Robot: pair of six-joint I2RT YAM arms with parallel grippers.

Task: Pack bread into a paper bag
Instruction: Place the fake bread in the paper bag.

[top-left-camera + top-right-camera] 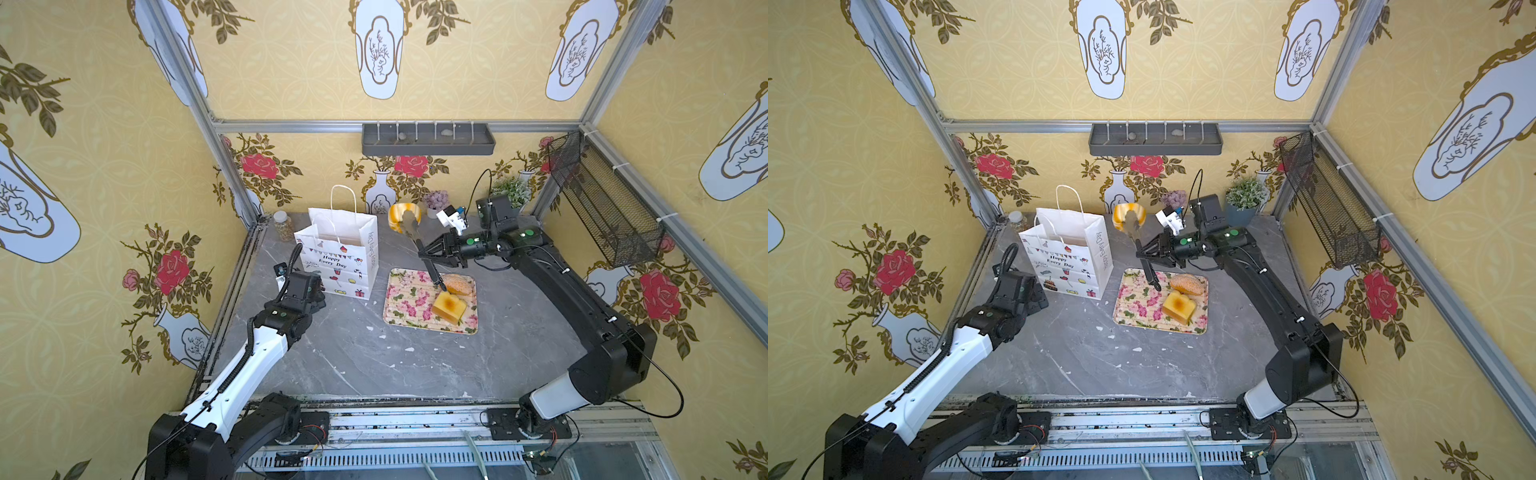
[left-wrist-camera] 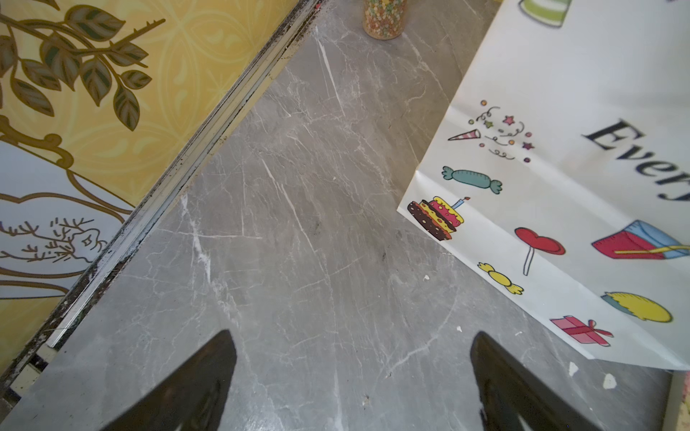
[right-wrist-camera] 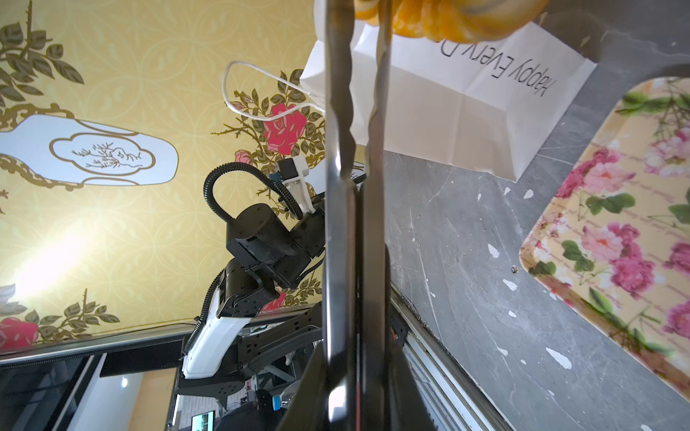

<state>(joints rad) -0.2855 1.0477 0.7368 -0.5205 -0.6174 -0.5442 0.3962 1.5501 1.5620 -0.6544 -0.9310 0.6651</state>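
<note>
1. Closest to the lens in the right wrist view, the two metal arms of the tongs run up the frame, squeezed nearly together between the fingers of the right gripper, which is clamped on their black handles.
2. The tong tips pinch the pumpkin-shaped bun. In both top views the bun hangs in the air just beside the open top of the paper bag, clear of it, on the tray's side.
3. The left gripper is spread wide over bare grey table, grasping nothing; its fingers sit near the bag's lower corner without touching it.
4. Writing: "Happy Every Day" on the bag's front in a top view, and again down its narrow side. The left wrist view catches only "Every" beside printed cake, sweets, lollipop and gift.
5. Only the top views show the seeded bun and square toast, touching on the floral tray; the right wrist view shows just a bare tray corner.
6. The left wrist view shows coloured bits inside the jar.
</note>
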